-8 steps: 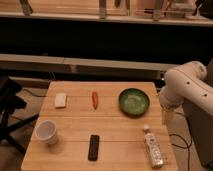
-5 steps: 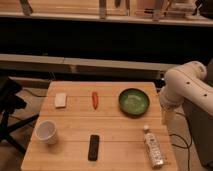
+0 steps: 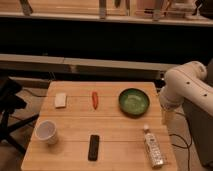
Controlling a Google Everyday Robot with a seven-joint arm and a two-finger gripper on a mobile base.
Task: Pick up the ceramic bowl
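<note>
**Presently: approach stage, bowl not yet grasped**

1. Task item. The bowl (image 3: pixel 134 101) sits upright on the bench (image 3: pixel 120 131), free of contact on all sides and apparently empty.

2. Gripper. The arm (image 3: pixel 187 86) is folded to the right of the bowl, off the bench edge. The gripper (image 3: pixel 168 117) hangs below it, right of the bowl and slightly nearer the camera, apart from the rim. I cannot tell whether it is open or closed. It has hold of nothing that can be made out.

3. Surroundings. A bottle (image 3: pixel 153 149) lies in front of the bowl, near but not touching. A red item (image 3: pixel 95 99) lies left of the bowl. A cup (image 3: pixel 47 132) and a dark remote (image 3: pixel 93 147) are well to the bowl's front-left.

4. Assessment. No reach has begun. The next move calls for bringing the gripper over the bowl's right rim, opened wide enough to straddle the wall, then lowering one side inside. The glossy rim may slip, and the bottle should be avoided on descent.
</note>
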